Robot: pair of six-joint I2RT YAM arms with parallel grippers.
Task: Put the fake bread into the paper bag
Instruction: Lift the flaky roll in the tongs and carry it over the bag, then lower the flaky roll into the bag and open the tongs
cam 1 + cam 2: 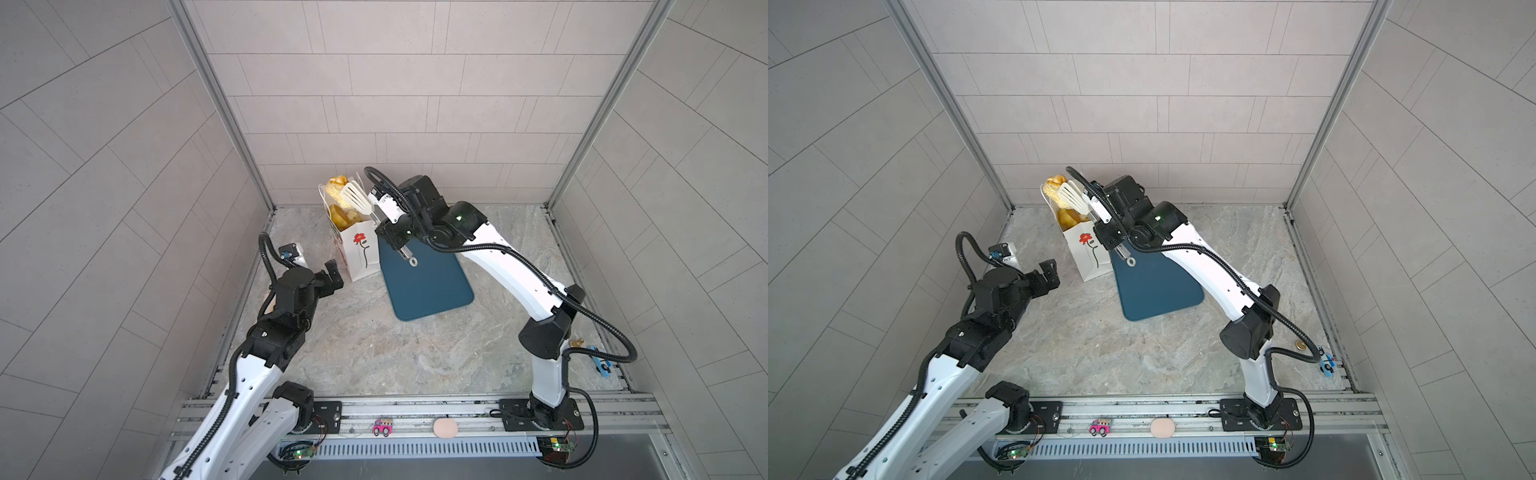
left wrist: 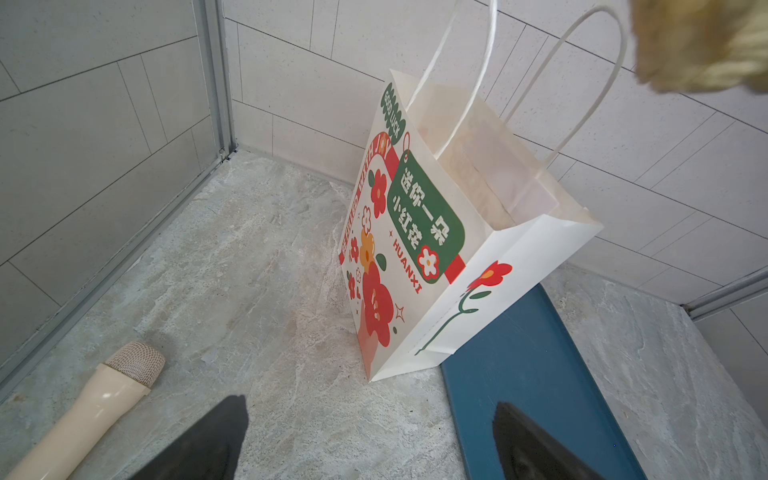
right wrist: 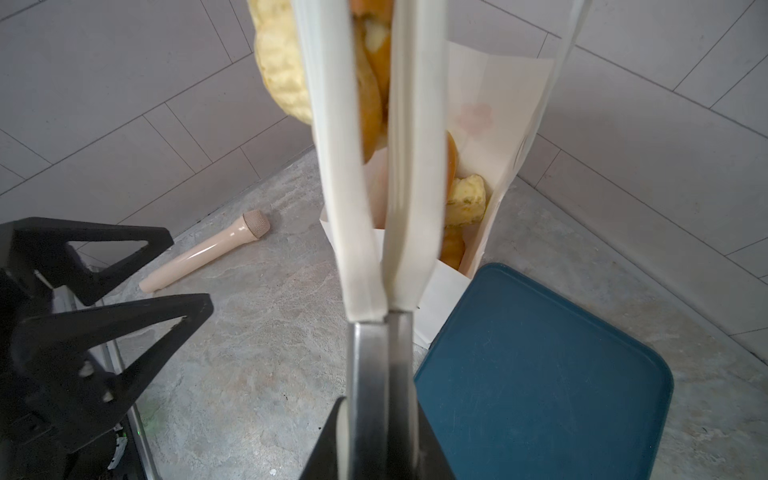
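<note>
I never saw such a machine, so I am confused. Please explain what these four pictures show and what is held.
This is a two-armed robot at a stone-patterned table. Two pictures look down from above; two come from cameras on the wrists. The right gripper is shut on white tongs, which hold a yellow fake pastry over the white paper bag. More fake bread lies inside. The left gripper is open and empty, near the bag. A dark-blue tray and a beige toy microphone lie on the table.
</note>
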